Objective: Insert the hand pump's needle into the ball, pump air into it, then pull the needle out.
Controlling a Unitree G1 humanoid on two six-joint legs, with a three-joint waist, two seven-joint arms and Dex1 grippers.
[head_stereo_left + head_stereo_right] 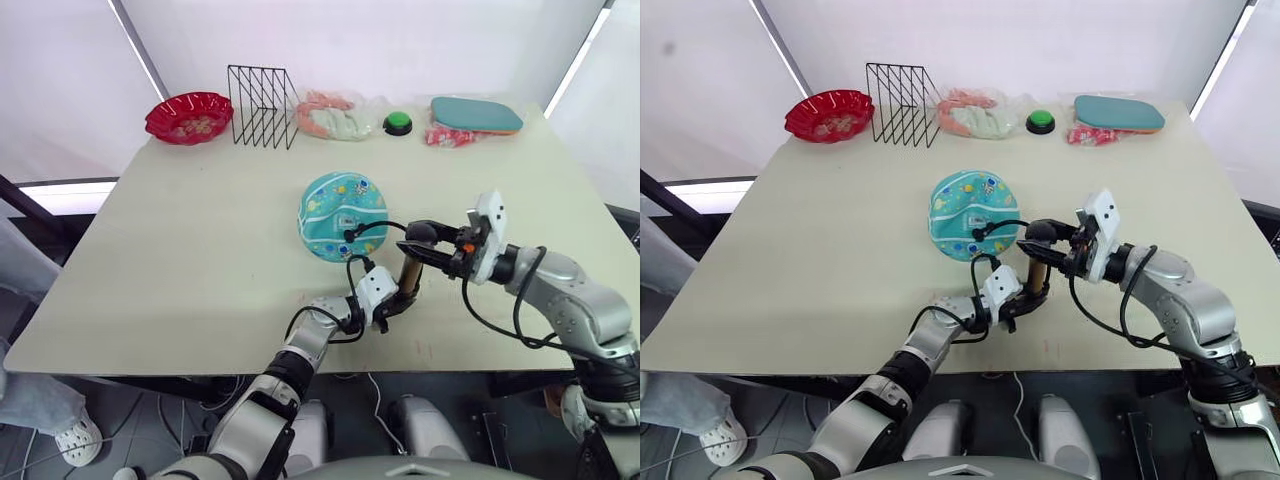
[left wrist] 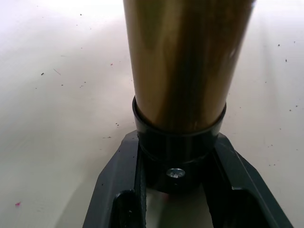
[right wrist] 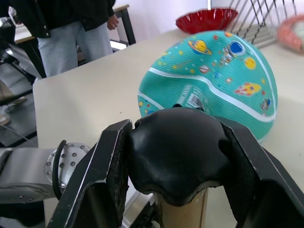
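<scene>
The pump (image 1: 408, 275) stands upright at the frame's lower centre, just below-right of the ball (image 1: 342, 216), left fingers (image 2: 118, 190) clamped on its base cap, right fingers (image 3: 102, 175) on its top handle.

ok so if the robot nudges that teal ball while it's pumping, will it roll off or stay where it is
Probably it stays. The ball looks dented and part-flat, so it should rock or slide rather than roll. It likely yields softly to a push. The hose running to the hand pump, gripped at both ends, may tether it too.
</scene>
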